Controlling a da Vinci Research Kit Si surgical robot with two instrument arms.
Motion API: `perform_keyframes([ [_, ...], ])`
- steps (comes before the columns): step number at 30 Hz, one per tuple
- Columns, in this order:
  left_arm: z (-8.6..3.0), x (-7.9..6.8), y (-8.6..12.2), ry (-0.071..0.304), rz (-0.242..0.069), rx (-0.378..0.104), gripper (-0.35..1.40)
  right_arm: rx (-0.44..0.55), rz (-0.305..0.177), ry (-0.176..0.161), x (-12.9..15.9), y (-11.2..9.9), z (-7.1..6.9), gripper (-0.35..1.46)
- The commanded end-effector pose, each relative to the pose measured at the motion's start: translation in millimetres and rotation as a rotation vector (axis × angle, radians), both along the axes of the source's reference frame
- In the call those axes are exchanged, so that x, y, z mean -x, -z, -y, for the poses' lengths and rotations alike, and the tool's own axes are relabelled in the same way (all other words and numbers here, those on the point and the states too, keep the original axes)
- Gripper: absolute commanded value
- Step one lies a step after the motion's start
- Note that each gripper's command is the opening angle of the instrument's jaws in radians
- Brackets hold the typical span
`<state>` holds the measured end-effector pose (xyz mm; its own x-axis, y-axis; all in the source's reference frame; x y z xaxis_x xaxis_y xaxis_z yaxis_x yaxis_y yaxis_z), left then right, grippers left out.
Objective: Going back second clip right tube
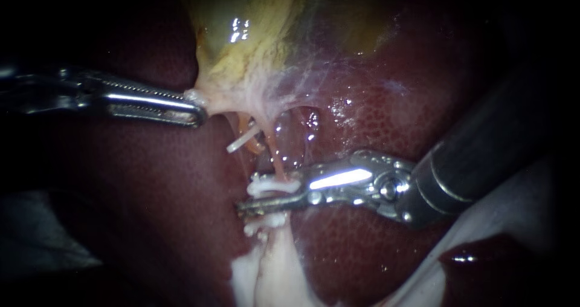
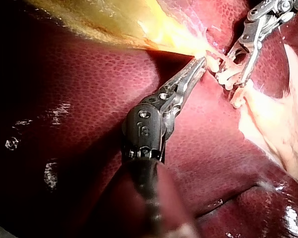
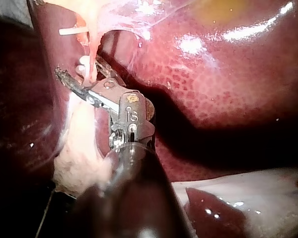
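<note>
The yellowish gallbladder (image 1: 254, 35) lies on the dark red liver (image 1: 374, 119). My left instrument (image 1: 196, 110) comes in from the left, jaws shut on the gallbladder's pale neck, also seen in the left wrist view (image 2: 201, 64). A thin orange tube (image 1: 277, 156) runs down from the neck. It carries a white clip (image 1: 272, 186) and, lower down, a second white clip (image 1: 266, 222). My right instrument (image 1: 260, 193) has its jaws open on either side of the tube, level with the upper clip (image 3: 82, 64). The open jaws (image 3: 79, 67) show best in the right wrist view.
Left of the clipped tube runs another thin strand with a slanted white clip (image 1: 241, 141) on it. Pale fatty tissue (image 1: 272, 277) hangs below the clips. A pale sheet (image 1: 513, 222) lies under the right instrument's shaft. Liver surrounds the site.
</note>
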<state>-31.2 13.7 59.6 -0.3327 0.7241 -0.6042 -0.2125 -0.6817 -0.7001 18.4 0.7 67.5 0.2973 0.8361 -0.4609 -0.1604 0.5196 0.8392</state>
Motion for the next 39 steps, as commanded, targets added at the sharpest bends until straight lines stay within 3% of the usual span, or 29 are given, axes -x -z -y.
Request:
perform_keyframes([
  [1,0.0,0.0,0.0,0.000,0.000,0.000,-0.35,0.006,0.007,-0.002,0.4,0.4,-0.3,0.50],
  [6,0.0,-0.1,0.0,-0.001,0.000,0.000,-0.35,0.053,0.049,0.015,1.8,1.4,-1.0,0.50],
  [22,0.0,-0.3,0.0,-0.002,0.001,0.000,-0.35,0.172,0.043,0.091,3.6,2.7,-0.6,0.50],
  [29,0.1,-0.5,0.0,-0.003,0.002,0.000,-0.35,0.367,-0.006,0.174,5.8,5.8,-1.7,0.50],
  [32,0.1,-0.5,0.0,-0.003,0.002,0.000,-0.35,0.430,0.013,0.208,7.2,7.9,-2.3,0.50],
  [36,0.0,-0.5,0.0,-0.003,0.002,0.000,-0.35,0.508,0.080,0.303,9.1,10.5,-2.7,0.50],
  [39,0.0,-0.6,-0.1,-0.003,0.002,0.000,-0.35,0.535,0.126,0.346,10.0,11.6,-2.6,0.50],
])
